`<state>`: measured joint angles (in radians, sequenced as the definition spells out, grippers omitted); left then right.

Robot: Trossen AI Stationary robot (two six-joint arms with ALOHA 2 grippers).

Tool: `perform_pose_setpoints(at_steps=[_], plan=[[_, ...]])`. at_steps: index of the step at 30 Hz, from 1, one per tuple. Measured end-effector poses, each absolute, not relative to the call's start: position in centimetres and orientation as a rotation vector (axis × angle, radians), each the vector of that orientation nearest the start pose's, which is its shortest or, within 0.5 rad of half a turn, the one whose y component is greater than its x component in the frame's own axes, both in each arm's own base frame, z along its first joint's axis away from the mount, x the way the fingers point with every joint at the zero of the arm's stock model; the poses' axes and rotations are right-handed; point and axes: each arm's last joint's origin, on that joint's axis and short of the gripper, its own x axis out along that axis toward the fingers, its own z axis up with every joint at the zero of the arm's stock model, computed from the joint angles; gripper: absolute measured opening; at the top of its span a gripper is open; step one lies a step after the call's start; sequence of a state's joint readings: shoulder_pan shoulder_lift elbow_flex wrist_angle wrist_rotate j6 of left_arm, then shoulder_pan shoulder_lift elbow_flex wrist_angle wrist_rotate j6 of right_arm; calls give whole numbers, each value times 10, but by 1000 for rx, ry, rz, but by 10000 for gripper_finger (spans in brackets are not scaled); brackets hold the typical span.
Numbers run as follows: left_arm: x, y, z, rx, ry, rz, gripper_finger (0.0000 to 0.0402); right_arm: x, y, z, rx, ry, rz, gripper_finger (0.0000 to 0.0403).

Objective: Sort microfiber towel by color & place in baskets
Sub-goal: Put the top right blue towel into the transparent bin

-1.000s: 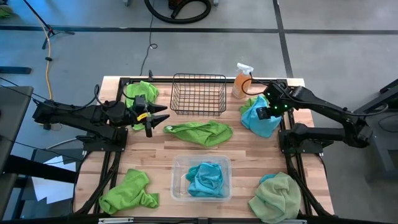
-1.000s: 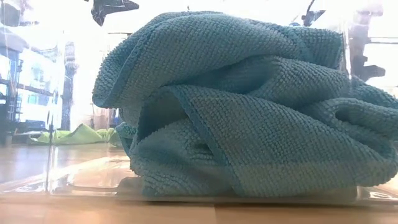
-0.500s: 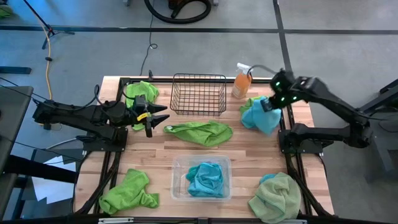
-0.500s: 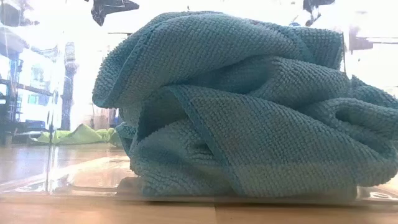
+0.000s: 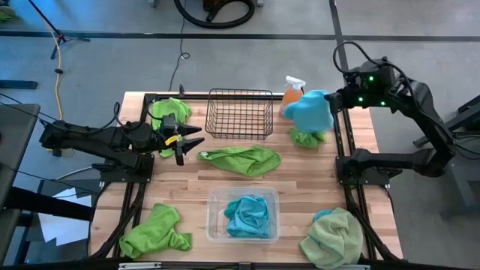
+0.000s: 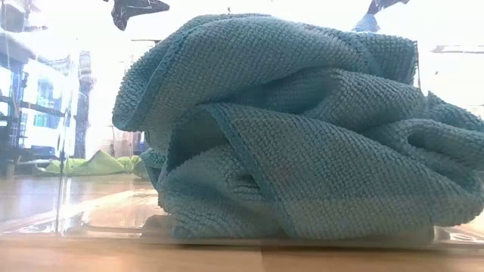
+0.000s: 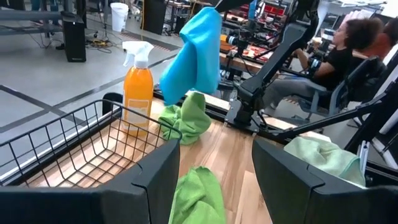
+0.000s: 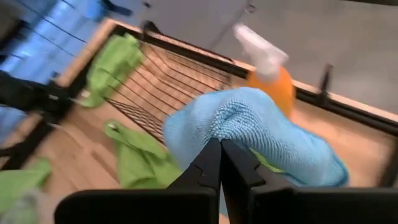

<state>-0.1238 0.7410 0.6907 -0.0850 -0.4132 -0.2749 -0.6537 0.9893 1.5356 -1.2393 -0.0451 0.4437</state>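
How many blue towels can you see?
2. One blue towel hangs from the right claw above the table's far right corner. The other lies in the clear tub at the near edge. More could hide under others.

The wooden bench (image 5: pixel 296 176) carried a wire basket (image 5: pixel 240 112), a clear tub (image 5: pixel 214 217), an orange spray bottle (image 5: pixel 290 101) and 5 green towels (image 5: pixel 244 159).

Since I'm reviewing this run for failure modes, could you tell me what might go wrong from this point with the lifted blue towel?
1. The right gripper pinches only a fold of the blue towel, so it could slip out mid-carry.
2. The hanging towel is right beside the orange spray bottle; a swing might topple it.
3. The clear tub already holds a bunched blue towel, so a second one may drape over the rim.
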Motion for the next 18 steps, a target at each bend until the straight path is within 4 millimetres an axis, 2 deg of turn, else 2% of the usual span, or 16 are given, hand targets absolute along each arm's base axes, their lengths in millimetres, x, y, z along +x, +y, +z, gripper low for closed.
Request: perform_pose_setpoints(at_steps=[7,15,18], plan=[[167,-9,320,-248,50,302,188,122,-89,441,607,534,-644,0],[167,-9,323,-237,24,297,188,150,-108,450,541,385,-542,0],[163,-10,338,-230,-28,239,188,165,-114,451,509,352,-504,0]])
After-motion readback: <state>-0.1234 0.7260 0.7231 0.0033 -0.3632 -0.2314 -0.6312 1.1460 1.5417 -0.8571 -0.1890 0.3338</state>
